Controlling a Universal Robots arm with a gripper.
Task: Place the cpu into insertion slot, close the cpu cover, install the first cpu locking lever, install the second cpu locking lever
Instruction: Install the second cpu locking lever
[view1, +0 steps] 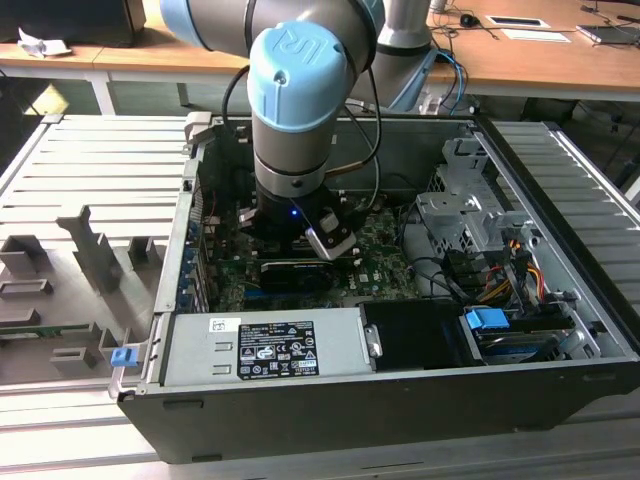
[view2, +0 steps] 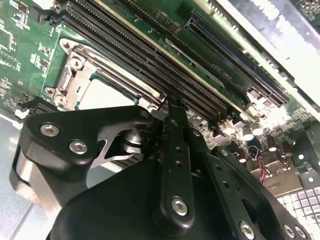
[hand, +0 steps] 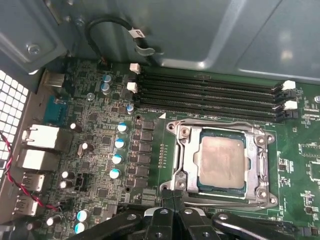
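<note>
Cpu (hand: 221, 161) seated flat in insertion slot (hand: 192, 156), cpu cover (hand: 263, 162) down around it. Gripper (hand: 171, 194) fingertips together, holding nothing, at the socket edge. Chip judged light, rigid, fragile underneath; cover is thin stiff metal, best pressed at its frame edge

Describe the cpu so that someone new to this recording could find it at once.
Start at the green motherboard inside the open computer case, then find the four long black memory slots. Just beside them sits a square silver metal frame; the cpu is the flat dull silver-grey square in its window, the board's only plain metal plate.
</note>
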